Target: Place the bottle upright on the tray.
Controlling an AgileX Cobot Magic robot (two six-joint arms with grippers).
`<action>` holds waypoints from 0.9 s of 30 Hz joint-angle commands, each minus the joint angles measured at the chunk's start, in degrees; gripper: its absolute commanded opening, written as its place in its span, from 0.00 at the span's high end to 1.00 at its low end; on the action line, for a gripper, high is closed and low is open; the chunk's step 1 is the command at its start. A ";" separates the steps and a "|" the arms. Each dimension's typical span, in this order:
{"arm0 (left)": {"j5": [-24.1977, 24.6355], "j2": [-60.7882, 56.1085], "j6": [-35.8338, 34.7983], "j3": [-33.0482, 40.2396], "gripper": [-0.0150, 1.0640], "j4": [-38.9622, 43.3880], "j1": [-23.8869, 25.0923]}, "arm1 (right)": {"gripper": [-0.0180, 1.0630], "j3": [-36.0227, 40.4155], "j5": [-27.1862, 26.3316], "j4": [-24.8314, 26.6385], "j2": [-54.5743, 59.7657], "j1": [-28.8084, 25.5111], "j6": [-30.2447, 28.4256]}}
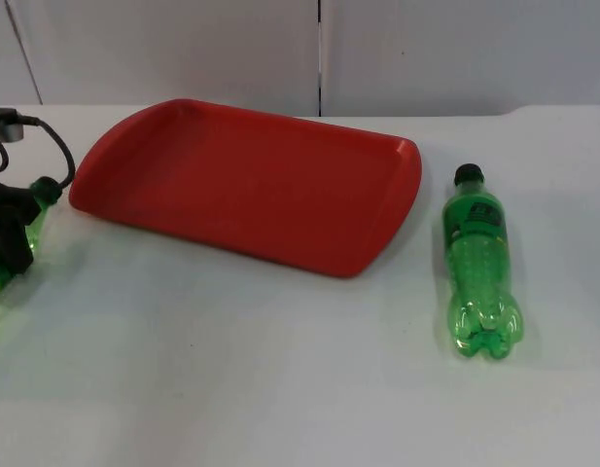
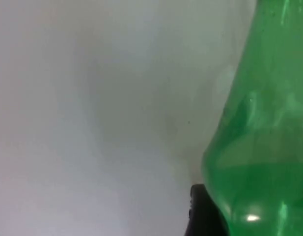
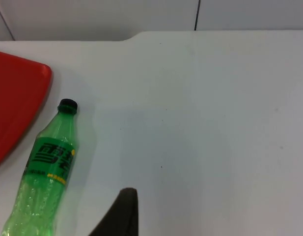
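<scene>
Our left gripper (image 1: 10, 238) is clamped on a green bottle (image 1: 22, 226) at the table's left edge, its cap pointing toward the red tray (image 1: 387, 209) beside it. We see a second bottle (image 1: 480, 263) lying flat right of the tray; we cannot tell how our waiting right gripper (image 3: 117, 216) is set.

Red tray (image 1: 251, 185) bare inside, open from above; lying green bottle (image 1: 479, 263) just beside its right end, open table around

Bright, even overhead light, soft faint shadows under the red tray (image 1: 280, 185) and beside the lying green bottle (image 1: 481, 263). Left wrist view blurry, out of focus, close-up green plastic (image 2: 261, 147) with small glare spot. Other views sharp.
</scene>
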 commanded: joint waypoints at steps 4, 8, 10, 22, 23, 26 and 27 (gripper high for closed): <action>0.07 -5.19 -0.49 -0.21 0.99 -1.42 -0.21 | 0.01 -0.30 -0.98 -0.47 -0.17 -0.19 -0.64; -0.30 -9.43 -0.49 -0.21 0.99 -3.42 -0.21 | 0.01 -0.30 -1.06 -0.47 -0.17 -0.19 -0.64; -0.79 -12.58 -0.49 -0.21 0.99 -5.95 -0.21 | 0.01 -0.30 -1.31 -0.47 -0.17 -0.19 -0.64; -6.17 -28.93 6.33 -0.21 0.99 -19.20 -0.21 | 0.01 -0.30 -1.66 -0.47 -0.17 -0.19 -0.64; -7.23 -30.34 7.00 -0.10 0.99 -20.93 -0.21 | 0.01 -0.30 -1.66 -0.47 -0.17 -0.19 -0.64; -9.93 -33.22 9.38 0.89 0.99 -25.23 -0.21 | 0.01 -0.30 -1.66 -0.47 -0.17 -0.19 -0.64; -11.58 -34.50 11.70 1.60 0.99 -28.61 -0.21 | 0.01 -0.30 -1.66 -0.47 -0.17 -0.19 -0.64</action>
